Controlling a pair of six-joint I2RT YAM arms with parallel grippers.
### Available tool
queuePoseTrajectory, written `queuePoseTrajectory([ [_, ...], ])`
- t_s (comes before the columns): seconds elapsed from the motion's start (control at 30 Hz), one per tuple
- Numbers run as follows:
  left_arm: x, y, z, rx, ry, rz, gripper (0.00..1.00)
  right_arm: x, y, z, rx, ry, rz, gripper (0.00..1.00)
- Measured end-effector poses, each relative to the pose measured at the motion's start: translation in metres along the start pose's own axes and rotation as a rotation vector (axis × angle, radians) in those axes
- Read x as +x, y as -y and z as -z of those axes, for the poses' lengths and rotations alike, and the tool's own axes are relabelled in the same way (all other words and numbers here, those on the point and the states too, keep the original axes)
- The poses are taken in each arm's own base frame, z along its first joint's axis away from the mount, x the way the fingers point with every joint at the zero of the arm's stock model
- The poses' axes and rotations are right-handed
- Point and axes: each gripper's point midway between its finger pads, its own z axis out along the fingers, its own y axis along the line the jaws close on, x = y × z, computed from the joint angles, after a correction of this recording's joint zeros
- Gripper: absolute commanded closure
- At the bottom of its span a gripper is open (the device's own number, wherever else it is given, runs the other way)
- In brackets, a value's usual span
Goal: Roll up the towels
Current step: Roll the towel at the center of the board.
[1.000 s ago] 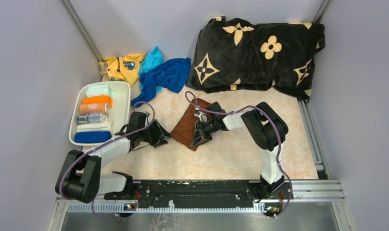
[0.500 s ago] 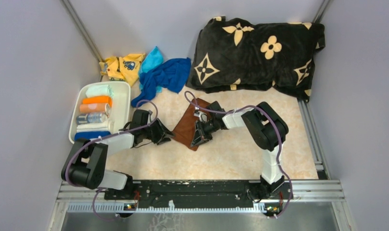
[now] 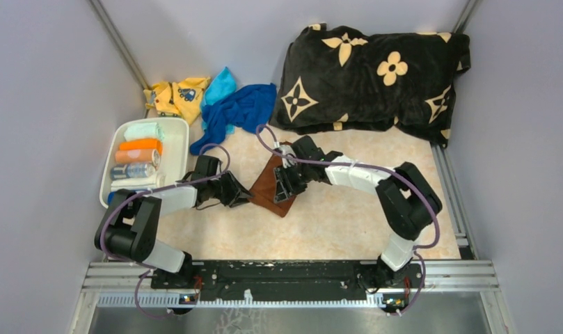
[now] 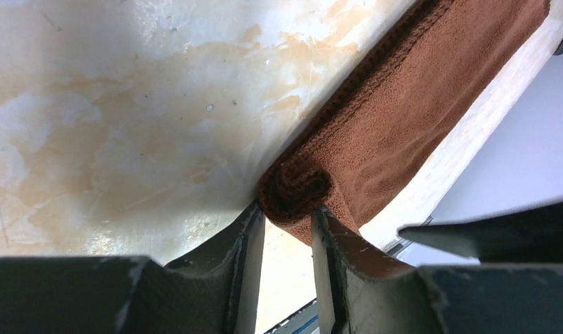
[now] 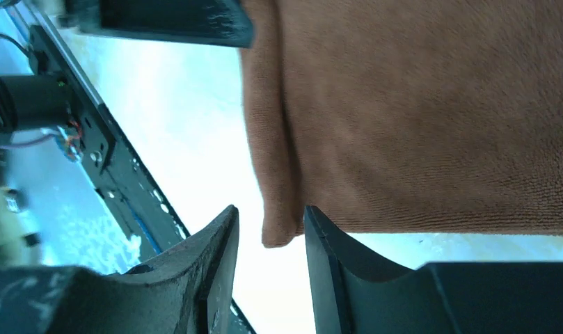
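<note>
Left gripper (image 4: 287, 216): jaws part-way apart, tips on either side of the rolled end of the brown towel (image 3: 264, 185) and touching it; whether they pinch it cannot be told.
Right gripper (image 5: 268, 224): jaws apart, raised above the same towel's rolled edge at its other end; neither finger touches it, and nothing is clamped.
Brown towel: lies on the table (image 3: 320, 223) between the two grippers, the edge running from one to the other curled into a thin roll, the rest flat.
Blue towel (image 3: 242, 110): crumpled at the back, just left of the cushion (image 3: 376, 69).
Cyan towel (image 3: 221, 85): crumpled, touching the blue towel, beside the yellow cloth (image 3: 174, 96).
Tray (image 3: 177, 136): behind the left arm, rolled cloths inside.
</note>
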Motion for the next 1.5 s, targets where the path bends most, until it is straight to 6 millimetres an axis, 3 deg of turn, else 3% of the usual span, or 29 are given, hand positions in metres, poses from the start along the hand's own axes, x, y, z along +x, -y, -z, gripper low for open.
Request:
queuePoseTrajectory([
  [0.17, 0.0, -0.002, 0.0, -0.012, 0.004, 0.015, 0.63, -0.011, -0.047, 0.009, 0.052, 0.064, 0.254, 0.59],
  [0.33, -0.001, -0.002, 0.0, -0.023, 0.008, 0.023, 0.63, -0.004, -0.078, -0.003, 0.048, 0.058, 0.402, 0.6],
  [0.4, -0.002, -0.002, 0.0, -0.025, 0.008, 0.026, 0.63, 0.001, -0.075, -0.01, 0.059, 0.039, 0.414, 0.6],
  [0.57, -0.002, -0.002, 0.0, -0.028, 0.009, 0.031, 0.63, 0.014, -0.046, -0.031, 0.129, -0.035, 0.396, 0.6],
  [0.83, -0.002, -0.002, 0.0, -0.033, 0.006, 0.034, 0.63, 0.015, -0.02, -0.03, 0.255, -0.051, 0.42, 0.6],
  [1.33, -0.004, 0.0, -0.002, -0.048, -0.007, 0.034, 0.62, 0.013, -0.003, -0.025, 0.378, -0.06, 0.52, 0.59],
  [1.5, -0.005, 0.001, -0.004, -0.05, -0.017, 0.027, 0.62, 0.023, -0.001, -0.029, 0.409, -0.085, 0.579, 0.59],
])
